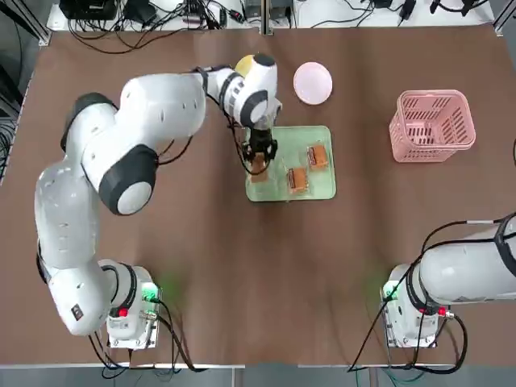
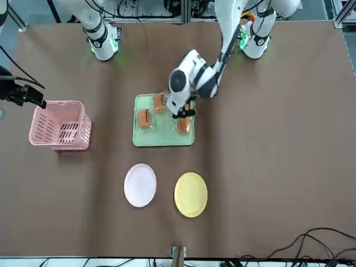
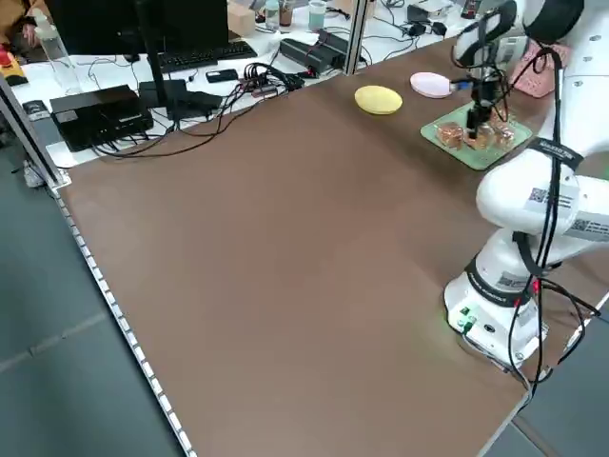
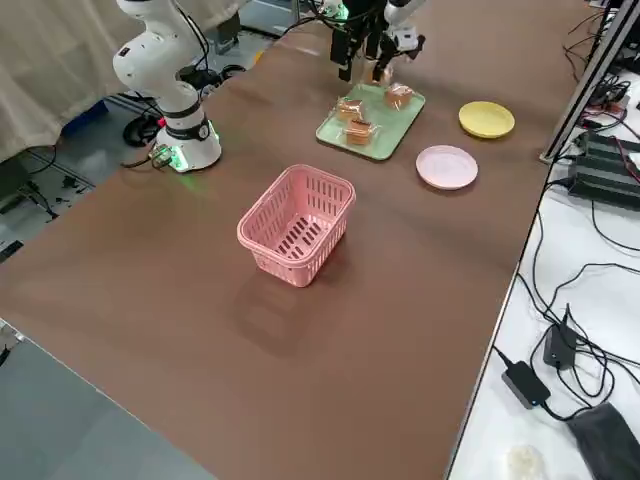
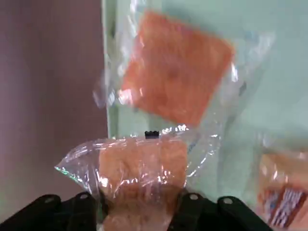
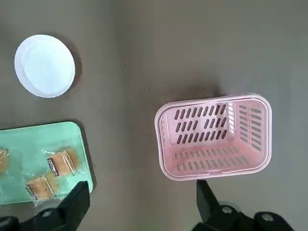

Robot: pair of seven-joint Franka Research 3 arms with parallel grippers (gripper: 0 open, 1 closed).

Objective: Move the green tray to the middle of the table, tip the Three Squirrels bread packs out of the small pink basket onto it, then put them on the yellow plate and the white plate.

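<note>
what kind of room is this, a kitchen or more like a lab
Most likely a robotics lab, not a kitchen: two robot arms are bolted to a brown-covered table, and benches beside it carry loose cables, a keyboard and power adapters.

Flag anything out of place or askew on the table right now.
Nothing stands out. The pink basket stands upright and empty, three bread packs lie on the green tray, and the left claw holds a fourth pack above it.
</note>
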